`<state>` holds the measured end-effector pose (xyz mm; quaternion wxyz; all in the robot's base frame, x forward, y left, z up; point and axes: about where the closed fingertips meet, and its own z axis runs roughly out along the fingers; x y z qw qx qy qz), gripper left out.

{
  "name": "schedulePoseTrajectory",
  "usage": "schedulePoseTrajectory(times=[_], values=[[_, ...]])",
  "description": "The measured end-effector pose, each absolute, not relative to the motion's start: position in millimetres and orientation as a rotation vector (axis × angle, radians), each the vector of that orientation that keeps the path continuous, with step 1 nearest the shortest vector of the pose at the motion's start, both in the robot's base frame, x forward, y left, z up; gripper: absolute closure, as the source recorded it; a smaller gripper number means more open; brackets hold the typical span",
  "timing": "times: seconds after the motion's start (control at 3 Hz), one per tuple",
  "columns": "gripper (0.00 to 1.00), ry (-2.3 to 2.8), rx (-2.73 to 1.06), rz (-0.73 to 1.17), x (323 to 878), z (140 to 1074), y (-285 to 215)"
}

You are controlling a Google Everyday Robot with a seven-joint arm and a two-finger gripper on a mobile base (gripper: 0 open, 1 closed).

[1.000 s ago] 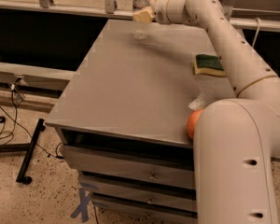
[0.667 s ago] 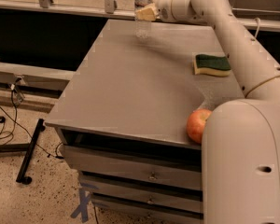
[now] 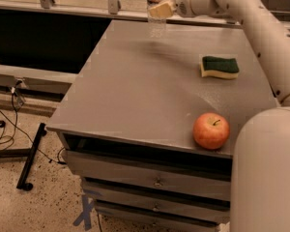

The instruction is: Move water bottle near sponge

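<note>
Finds the bottle (image 3: 157, 27) at the far edge of the table (image 3: 111, 95), well apart from its goal. Meets the gripper (image 3: 160, 9) right against the bottle's upper part, clamped on it. Passes the apple (image 3: 211, 130) at the near right corner, uninvolved. Reaches the sponge (image 3: 220, 66) flat on the right side, bare tabletop between it and the bottle. Looks early: needs a carry rightward and a set-down beside the sponge.
</note>
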<state>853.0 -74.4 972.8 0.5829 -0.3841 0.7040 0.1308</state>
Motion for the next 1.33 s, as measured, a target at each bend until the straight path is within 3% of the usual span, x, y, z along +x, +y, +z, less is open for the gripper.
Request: schedulePoseTrajectory(times=[1.33], values=[[1.0,1.823,-0.7,0.285,795,948,-184]])
